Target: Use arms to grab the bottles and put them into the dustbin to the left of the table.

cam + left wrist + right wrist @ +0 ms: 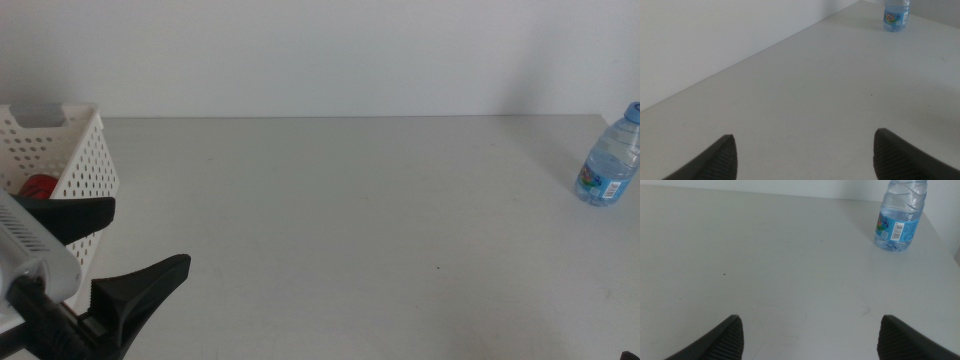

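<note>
Overall scene: a pale tabletop [350, 220] seen from the middle view, with a plain white wall behind it.
Dustbin: a white perforated basket [85, 165] at the far left edge of the tabletop, its open top facing up and a handle slot in its rear wall.
Dustbin contents: a red object [38, 187], rounded where it shows, lies low inside against the near wall; most of it is hidden, so its axis cannot be told.
Water bottle: a small clear bottle with a blue cap [610, 158] stands near the far right edge of the tabletop, well apart from the dustbin.
Bottle orientation: long axis close to vertical, cap uppermost, base on the tabletop; a blue printed label wraps the lower body, with a barcode visible in the right wrist view [898, 217].
Left end effector: [120, 255] at the lower left of the middle view, just beside the dustbin's near wall, its two dark jaws spread wide with nothing between them.
Right end effector: [810, 337] outside the middle view; its wrist camera shows both jaws spread wide over bare tabletop, the bottle ahead and apart from them.
Left wrist view: the same bottle [896, 15] appears small and distant across the tabletop.
</note>
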